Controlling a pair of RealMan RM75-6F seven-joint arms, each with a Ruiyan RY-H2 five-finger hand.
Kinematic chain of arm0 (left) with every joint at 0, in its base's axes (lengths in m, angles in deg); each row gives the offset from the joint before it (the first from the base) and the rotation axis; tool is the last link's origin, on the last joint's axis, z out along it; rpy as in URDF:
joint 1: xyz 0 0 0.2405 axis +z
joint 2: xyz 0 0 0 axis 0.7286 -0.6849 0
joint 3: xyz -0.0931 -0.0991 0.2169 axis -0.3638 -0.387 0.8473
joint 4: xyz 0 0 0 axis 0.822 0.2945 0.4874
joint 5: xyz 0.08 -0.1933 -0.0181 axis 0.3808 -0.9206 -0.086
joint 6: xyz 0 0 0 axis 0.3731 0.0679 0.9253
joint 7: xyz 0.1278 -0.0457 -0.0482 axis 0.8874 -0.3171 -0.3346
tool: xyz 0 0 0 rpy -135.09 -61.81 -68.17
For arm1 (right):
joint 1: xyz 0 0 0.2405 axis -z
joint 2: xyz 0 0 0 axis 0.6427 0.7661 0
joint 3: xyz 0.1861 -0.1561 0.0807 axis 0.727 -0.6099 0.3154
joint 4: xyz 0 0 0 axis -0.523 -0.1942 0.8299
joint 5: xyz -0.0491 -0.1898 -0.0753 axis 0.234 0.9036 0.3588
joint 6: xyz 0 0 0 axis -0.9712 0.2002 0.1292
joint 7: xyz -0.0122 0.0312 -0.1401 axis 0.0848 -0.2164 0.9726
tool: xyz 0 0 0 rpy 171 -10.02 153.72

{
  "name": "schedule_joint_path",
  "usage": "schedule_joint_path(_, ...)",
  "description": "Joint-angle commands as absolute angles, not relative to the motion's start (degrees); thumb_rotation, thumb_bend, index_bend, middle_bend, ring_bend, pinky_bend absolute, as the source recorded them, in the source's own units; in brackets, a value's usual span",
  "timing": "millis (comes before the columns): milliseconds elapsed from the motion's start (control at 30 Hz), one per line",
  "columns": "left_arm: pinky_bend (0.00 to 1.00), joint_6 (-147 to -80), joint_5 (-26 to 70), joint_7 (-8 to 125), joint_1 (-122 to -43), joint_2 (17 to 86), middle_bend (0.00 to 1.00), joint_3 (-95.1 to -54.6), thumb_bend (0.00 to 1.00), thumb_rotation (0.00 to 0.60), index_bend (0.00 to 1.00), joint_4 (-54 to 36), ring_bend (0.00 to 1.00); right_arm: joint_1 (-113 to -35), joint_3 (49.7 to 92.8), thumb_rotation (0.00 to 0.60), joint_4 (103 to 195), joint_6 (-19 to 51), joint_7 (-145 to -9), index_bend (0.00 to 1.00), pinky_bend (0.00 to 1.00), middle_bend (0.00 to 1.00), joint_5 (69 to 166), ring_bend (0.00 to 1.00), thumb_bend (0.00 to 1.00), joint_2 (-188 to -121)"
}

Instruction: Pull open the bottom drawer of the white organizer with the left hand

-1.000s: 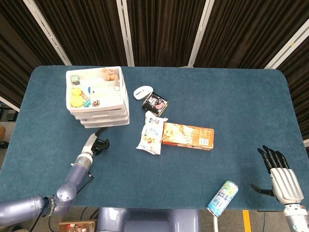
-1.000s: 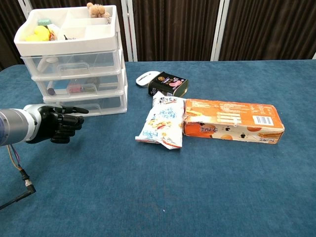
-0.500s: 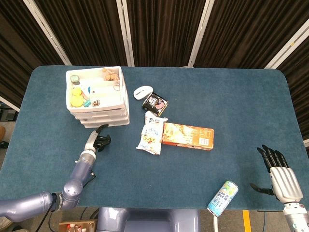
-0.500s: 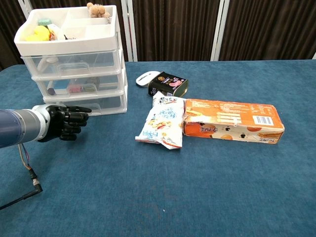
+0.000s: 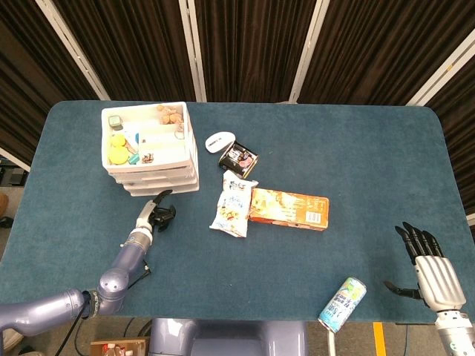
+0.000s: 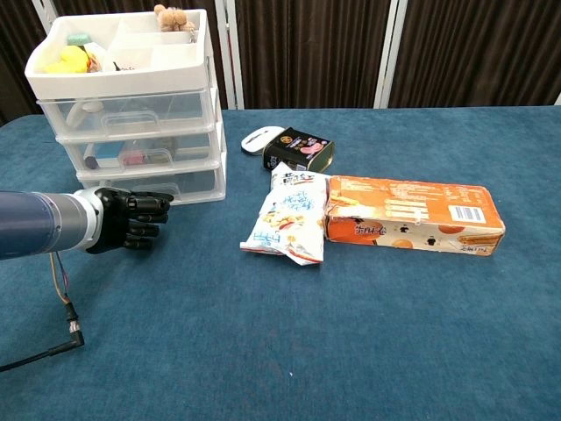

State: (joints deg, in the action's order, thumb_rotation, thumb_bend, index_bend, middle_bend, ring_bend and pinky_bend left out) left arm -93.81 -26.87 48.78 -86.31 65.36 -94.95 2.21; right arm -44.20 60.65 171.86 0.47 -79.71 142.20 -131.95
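Note:
The white organizer (image 5: 152, 152) (image 6: 131, 105) stands at the table's far left, with three clear drawers under an open top tray. Its bottom drawer (image 6: 162, 185) (image 5: 165, 185) is pushed in. My left hand (image 5: 156, 214) (image 6: 130, 219) hovers just in front of that drawer, at its lower edge. The fingers are curled in and hold nothing, and one fingertip (image 6: 166, 199) reaches to the drawer front; I cannot tell whether it touches. My right hand (image 5: 433, 271) rests open, fingers apart, near the front right edge, seen only in the head view.
To the right of the organizer lie a white mouse (image 5: 220, 139), a dark tin (image 5: 238, 157), a snack bag (image 5: 234, 205) and an orange box (image 5: 289, 208). A drink can (image 5: 341, 302) lies at the front edge. A loose cable (image 6: 61, 303) trails from my left arm.
My left hand has moved forward and to the right, up to the front of the bottom drawer. The drawer and my right hand have not moved.

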Motion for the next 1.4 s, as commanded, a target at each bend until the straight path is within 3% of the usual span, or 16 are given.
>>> schedule_joint_path(33,0.96,-92.9,-27.5,47.6,-86.4,66.1,0.96,-95.7,0.68,0.6,0.1,1.3,0.94,-44.2,60.6,0.6,171.9,0.4,-79.6,0.0,0.0,0.0,142.4,0.0,0.1,-132.0)
schedule_joint_path(400,0.96,-92.8,-26.0,46.7,-85.6,65.9,0.97,-94.6,0.68,0.6,0.21,3.3,0.94,-44.1,60.5,0.6,172.1,0.4,-79.4,0.0,0.0,0.0,142.4,0.0,0.1,-132.0)
schedule_joint_path(733,0.96,-92.4,-22.2,45.9,-81.4,61.6,0.96,-90.7,0.68,0.6,0.21,10.3,0.94,-44.1,60.6,0.6,172.2,0.5,-79.3,0.0,0.0,0.0,142.0,0.0,0.1,-132.0)
schedule_joint_path(1067,0.96,-95.1,-10.1,51.4,-80.3,57.7,0.96,-84.9,0.67,0.6,0.15,13.8,0.94,-44.1,60.7,0.6,172.3,0.5,-79.1,0.0,0.0,0.0,141.5,0.0,0.1,-132.1)
schedule_joint_path(1233,0.96,-94.9,-8.2,54.2,-80.9,55.3,0.96,-82.7,0.67,0.6,0.18,15.7,0.94,-44.1,60.7,0.6,172.3,0.5,-79.0,0.0,0.0,0.0,141.4,0.0,0.1,-132.1)
schedule_joint_path(1400,0.96,-99.1,-2.6,57.3,-81.0,54.5,0.96,-81.5,0.67,0.6,0.18,16.9,0.94,-44.1,60.8,0.6,172.3,0.5,-78.9,0.0,0.0,0.0,141.4,0.0,0.1,-132.1)
